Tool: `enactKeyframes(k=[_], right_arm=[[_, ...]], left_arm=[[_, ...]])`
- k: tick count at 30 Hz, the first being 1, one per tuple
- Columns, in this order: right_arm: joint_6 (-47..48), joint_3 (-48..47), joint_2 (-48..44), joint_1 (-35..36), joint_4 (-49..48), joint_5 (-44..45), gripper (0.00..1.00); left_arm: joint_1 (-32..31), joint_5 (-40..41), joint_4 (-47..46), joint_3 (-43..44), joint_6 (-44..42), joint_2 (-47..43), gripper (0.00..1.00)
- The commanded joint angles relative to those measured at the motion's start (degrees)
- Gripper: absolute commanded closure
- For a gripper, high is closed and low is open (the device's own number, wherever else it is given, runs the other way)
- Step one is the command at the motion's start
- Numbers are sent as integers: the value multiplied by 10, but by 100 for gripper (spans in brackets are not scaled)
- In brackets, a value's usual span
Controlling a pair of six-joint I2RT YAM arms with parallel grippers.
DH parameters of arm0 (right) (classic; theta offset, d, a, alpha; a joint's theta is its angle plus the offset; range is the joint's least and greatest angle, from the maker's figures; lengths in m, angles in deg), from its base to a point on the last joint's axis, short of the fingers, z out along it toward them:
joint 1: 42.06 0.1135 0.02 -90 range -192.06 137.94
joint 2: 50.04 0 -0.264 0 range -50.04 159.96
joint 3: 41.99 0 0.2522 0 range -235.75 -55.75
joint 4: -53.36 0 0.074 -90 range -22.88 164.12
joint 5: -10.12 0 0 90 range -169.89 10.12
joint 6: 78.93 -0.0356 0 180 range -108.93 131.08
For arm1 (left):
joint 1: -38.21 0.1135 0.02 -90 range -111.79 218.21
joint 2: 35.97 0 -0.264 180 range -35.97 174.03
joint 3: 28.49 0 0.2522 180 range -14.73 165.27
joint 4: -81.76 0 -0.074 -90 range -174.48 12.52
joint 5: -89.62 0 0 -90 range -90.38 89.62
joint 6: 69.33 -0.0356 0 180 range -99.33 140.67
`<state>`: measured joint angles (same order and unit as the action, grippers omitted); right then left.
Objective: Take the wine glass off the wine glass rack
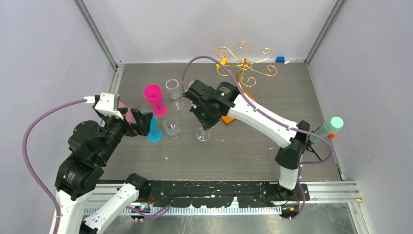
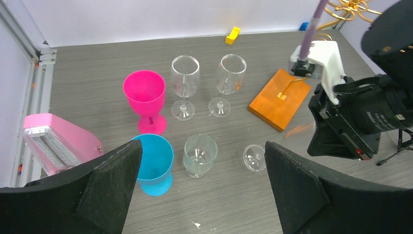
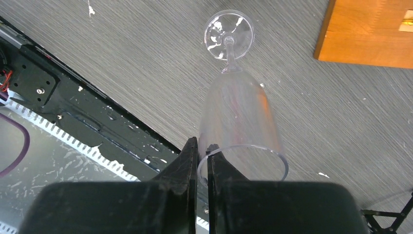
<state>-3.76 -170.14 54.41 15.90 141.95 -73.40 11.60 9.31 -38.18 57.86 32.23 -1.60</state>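
A robotics lab bench: blank panel walls [image 1: 44,53], aluminium frame posts [image 1: 96,31], grey tabletop [image 1: 243,151].

1. Top view: the right arm [image 1: 263,122] covers the bowl of the glass [image 1: 202,134]; only its foot shows.
2. The same arm hides most of the base [image 1: 227,119] of the rack [image 1: 246,61].
3. Left wrist view: the rack's top is cut off by the top edge, and the right arm hides its stem.
4. Right wrist view: the base is cut off by the top and right edges. The right tool [image 3: 202,146] hides the glass's near rim. The tripod [image 3: 387,219] is cut off at the near right corner.
5. Left wrist view: a finger [image 2: 109,187] of the left tool [image 2: 203,145] hides part of the blue cup [image 2: 156,163] and the pink box [image 2: 53,141].
6. Blue bit [image 1: 280,59] at the far wall: too small to tell.
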Motion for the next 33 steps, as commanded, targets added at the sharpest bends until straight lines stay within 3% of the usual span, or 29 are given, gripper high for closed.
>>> enactKeyframes(k=[1, 15, 25, 33], right_arm=[[21, -68, 41, -8, 23, -39, 100], [42, -243, 174, -21, 119, -57, 100], [40, -258, 202, -38, 104, -80, 87], [38, -279, 218, -52, 70, -73, 84]], left_arm=[[-2, 10, 3, -6, -17, -16, 0], [-2, -1, -6, -47, -16, -47, 0], [-2, -1, -14, -57, -21, -46, 0], [-2, 2, -20, -59, -21, -44, 0]])
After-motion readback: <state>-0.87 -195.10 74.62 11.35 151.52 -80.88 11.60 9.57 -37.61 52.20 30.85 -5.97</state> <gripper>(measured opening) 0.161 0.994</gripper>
